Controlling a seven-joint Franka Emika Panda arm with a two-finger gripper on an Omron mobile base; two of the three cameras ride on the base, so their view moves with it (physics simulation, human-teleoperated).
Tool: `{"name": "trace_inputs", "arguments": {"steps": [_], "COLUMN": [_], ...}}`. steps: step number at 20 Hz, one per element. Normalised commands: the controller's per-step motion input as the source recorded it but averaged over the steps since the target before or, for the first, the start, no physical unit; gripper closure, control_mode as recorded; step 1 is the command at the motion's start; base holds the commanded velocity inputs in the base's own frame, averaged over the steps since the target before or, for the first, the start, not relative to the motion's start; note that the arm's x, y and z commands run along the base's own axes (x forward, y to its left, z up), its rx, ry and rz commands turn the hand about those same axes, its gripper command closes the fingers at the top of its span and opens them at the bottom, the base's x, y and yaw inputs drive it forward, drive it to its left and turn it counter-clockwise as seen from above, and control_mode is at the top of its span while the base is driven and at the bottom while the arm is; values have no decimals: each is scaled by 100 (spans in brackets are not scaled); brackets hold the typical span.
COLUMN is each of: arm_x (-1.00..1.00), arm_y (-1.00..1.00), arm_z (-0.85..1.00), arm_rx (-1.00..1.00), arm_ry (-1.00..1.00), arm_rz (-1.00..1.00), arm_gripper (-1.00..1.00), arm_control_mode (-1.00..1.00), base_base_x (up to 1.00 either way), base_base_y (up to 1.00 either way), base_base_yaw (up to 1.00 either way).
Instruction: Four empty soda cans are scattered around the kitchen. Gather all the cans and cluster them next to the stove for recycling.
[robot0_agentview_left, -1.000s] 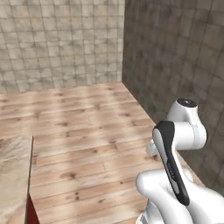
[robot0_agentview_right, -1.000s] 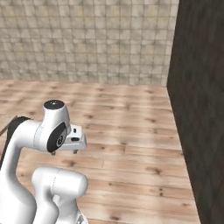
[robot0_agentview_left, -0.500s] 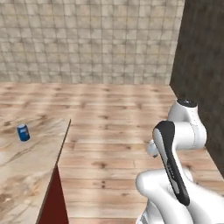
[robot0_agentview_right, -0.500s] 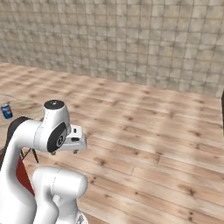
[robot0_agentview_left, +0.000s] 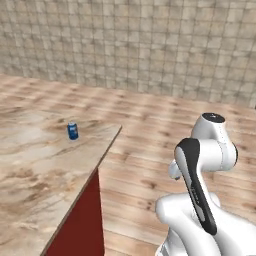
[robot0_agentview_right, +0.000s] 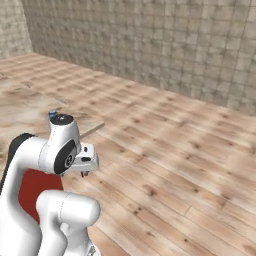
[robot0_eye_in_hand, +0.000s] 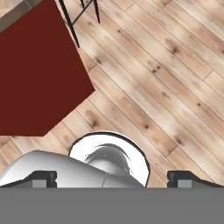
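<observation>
A blue soda can (robot0_agentview_left: 73, 131) stands upright on the beige marble counter (robot0_agentview_left: 40, 175), near its far corner. In the right base view its top (robot0_agentview_right: 52, 114) peeks out just behind my arm's upper joint. My gripper (robot0_agentview_right: 85, 169) hangs folded close to the arm and points down at the floor, well short of the can. In the hand view the gripper (robot0_eye_in_hand: 113, 178) is open, with one fingertip (robot0_eye_in_hand: 43, 177) at each bottom corner and nothing between them. The stove is out of view.
The counter ends in a red cabinet side (robot0_eye_in_hand: 35, 74) to my left. Thin black legs (robot0_eye_in_hand: 72, 22) stand on the floor beside it. Wood plank floor (robot0_agentview_left: 160, 125) stretches ahead to a tan tiled wall (robot0_agentview_left: 140, 45).
The whole picture has shifted: the base has turned, so the counter and blue can came into view and slid rightward. The arm's pose and the open gripper are unchanged.
</observation>
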Motion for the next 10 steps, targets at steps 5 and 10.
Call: {"name": "trace_inputs", "arguments": {"steps": [5,10], "arm_x": [0,0], "arm_y": [0,0], "arm_z": [0,0], "arm_rx": [0,0], "arm_ry": [0,0], "arm_rz": [0,0], "arm_gripper": [-100,-100], "arm_control_mode": [100,100], "base_base_x": [0,0], "base_base_y": [0,0], "base_base_yaw": [50,50]}}
